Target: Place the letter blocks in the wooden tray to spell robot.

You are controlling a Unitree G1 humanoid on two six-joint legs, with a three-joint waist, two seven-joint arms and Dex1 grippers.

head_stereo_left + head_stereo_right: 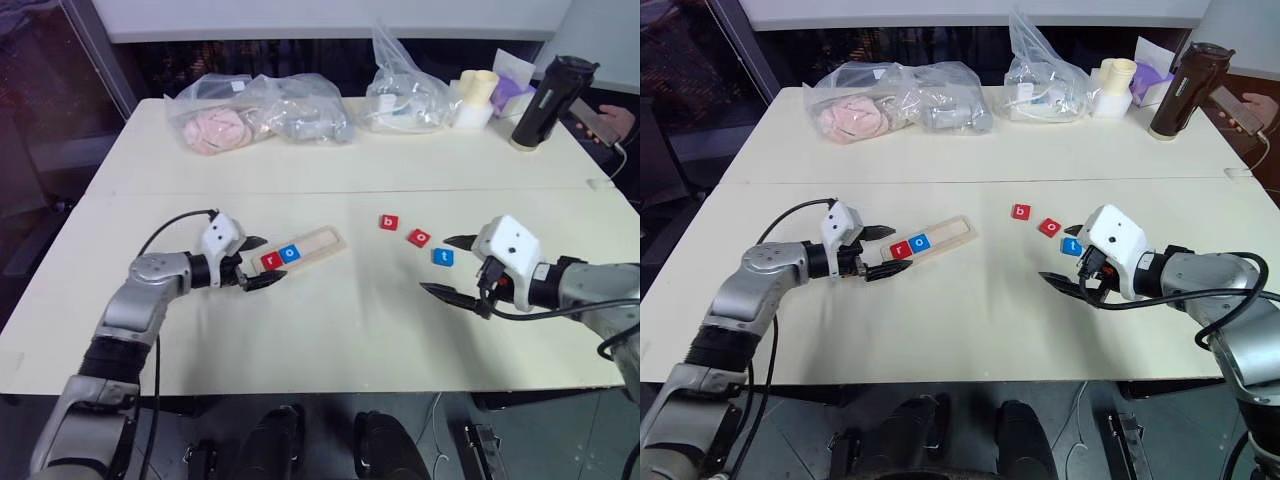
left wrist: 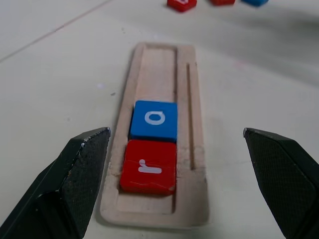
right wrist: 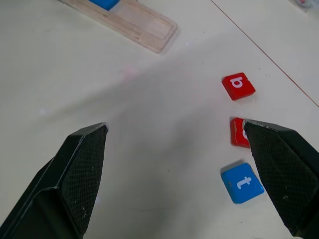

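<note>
Table: broad cream tabletop [image 1: 330,320], bearing everything below.
Bags: clear plastic bags [image 1: 262,113] at 12 o'clock, far edge.
Bottle: dark flask [image 1: 543,103] toward 2 o'clock.
Tray: long pale wooden tray [image 1: 318,241] left of centre, about 10 o'clock; red "r" block [image 2: 149,167] and blue "o" block [image 2: 154,119] sit touching in its slot at the near end.
Loose blocks: red "b" block [image 1: 389,223], red "o" block [image 1: 419,238], blue "t" block [image 1: 443,257] in a diagonal row on the table, 2 o'clock of the tray.
Left gripper [image 1: 258,262]: fingers spread apart, empty, straddling the tray's "r" end.
Right gripper [image 1: 450,266]: fingers apart, empty, just beside the "t" block.
</note>
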